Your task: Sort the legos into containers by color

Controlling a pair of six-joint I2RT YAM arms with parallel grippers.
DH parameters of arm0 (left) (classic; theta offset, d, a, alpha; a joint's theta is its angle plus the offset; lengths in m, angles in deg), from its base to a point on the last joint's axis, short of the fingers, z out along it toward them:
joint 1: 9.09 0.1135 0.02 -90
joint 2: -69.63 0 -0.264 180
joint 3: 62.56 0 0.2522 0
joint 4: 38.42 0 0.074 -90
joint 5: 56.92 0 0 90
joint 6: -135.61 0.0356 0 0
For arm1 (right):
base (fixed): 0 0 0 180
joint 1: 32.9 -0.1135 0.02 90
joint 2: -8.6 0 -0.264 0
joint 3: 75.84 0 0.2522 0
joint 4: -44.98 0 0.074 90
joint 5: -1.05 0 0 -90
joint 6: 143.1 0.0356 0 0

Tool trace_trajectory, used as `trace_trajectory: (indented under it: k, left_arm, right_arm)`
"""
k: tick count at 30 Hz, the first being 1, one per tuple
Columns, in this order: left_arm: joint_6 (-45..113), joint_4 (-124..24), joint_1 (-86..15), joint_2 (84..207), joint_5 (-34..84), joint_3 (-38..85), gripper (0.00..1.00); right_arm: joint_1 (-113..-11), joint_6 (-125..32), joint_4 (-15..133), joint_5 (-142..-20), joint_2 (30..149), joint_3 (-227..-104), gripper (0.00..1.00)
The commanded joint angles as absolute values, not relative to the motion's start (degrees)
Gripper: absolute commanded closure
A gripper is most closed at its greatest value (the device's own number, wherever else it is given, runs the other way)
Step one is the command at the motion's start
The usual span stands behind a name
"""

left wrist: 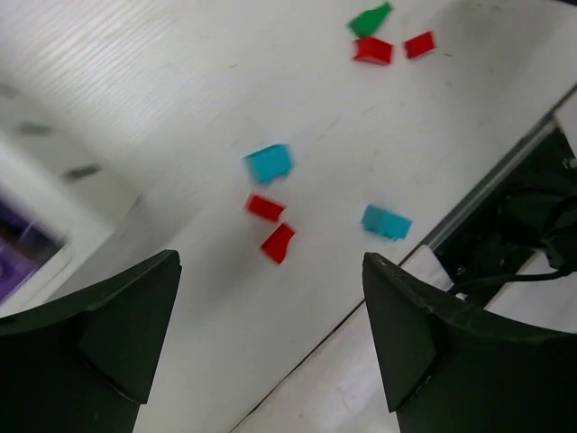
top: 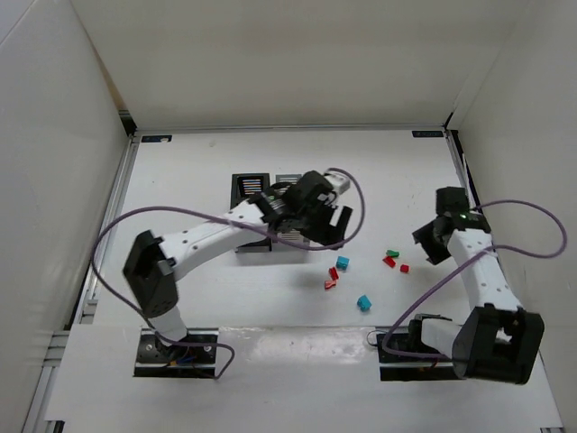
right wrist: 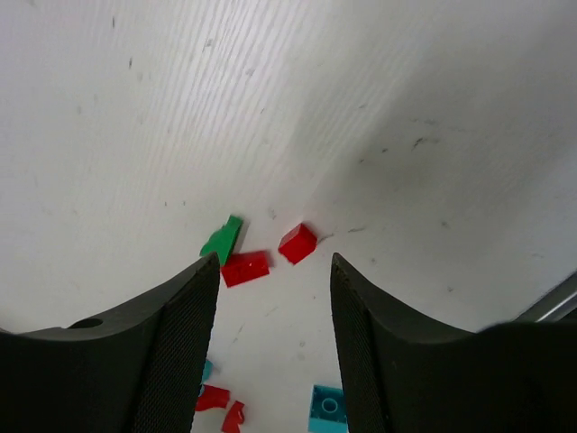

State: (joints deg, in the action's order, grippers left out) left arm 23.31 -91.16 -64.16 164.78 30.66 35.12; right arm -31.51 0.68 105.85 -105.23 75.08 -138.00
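Note:
Several loose legos lie on the white table right of the bins: a teal one (top: 343,262), two red ones (top: 332,279), another teal one (top: 363,302), and a green one (top: 392,254) with two red ones (top: 389,262) beside it. The containers (top: 251,187) are partly hidden under my left arm. My left gripper (top: 335,225) is open and empty, above the table beside the bins; its view shows a teal lego (left wrist: 270,162) and a red lego (left wrist: 278,242) ahead. My right gripper (right wrist: 273,263) is open and empty above the green lego (right wrist: 222,240) and red legos (right wrist: 245,268).
A white bin corner with purple pieces inside (left wrist: 18,244) shows at the left of the left wrist view. White walls enclose the table. A metal rail (top: 108,225) runs along the left edge. The arm bases (top: 176,352) stand at the near edge.

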Motion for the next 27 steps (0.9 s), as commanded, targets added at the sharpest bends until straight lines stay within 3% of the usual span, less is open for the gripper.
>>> trace_trajectory:
  k: [1,5,8,9,13,18,27]
  left_arm:
    - [28.31,-88.66,-65.61,172.27,23.26,45.54,0.09]
    - [28.04,-90.67,-67.01,187.52,25.51,58.05,0.1]
    - [27.95,-95.13,-69.2,196.41,27.71,71.84,0.1]
    - [27.08,-96.38,-69.73,201.16,27.98,81.97,0.1]
    - [23.74,-99.12,-69.65,212.26,28.07,93.55,0.1]
    - [21.09,-91.57,-70.26,212.36,29.47,87.53,0.1]
    - [16.44,-93.14,-72.64,218.43,36.4,91.39,0.1]
  right_arm:
    - [-24.21,-4.84,108.49,-102.76,69.88,-139.78,0.44]
    - [-9.82,-9.5,108.14,-98.98,65.21,-140.84,0.42]
    - [-12.76,-10.82,111.89,-106.68,65.37,-144.61,0.4]
    - [-15.82,-10.91,112.35,-110.28,66.51,-147.05,0.4]
    - [-15.93,-11.44,112.35,-110.57,66.25,-148.83,0.38]
    - [-19.63,-11.88,113.5,-113.04,67.13,-151.38,0.37]
    - [-21.65,-12.32,113.76,-109.78,67.22,-152.53,0.37]
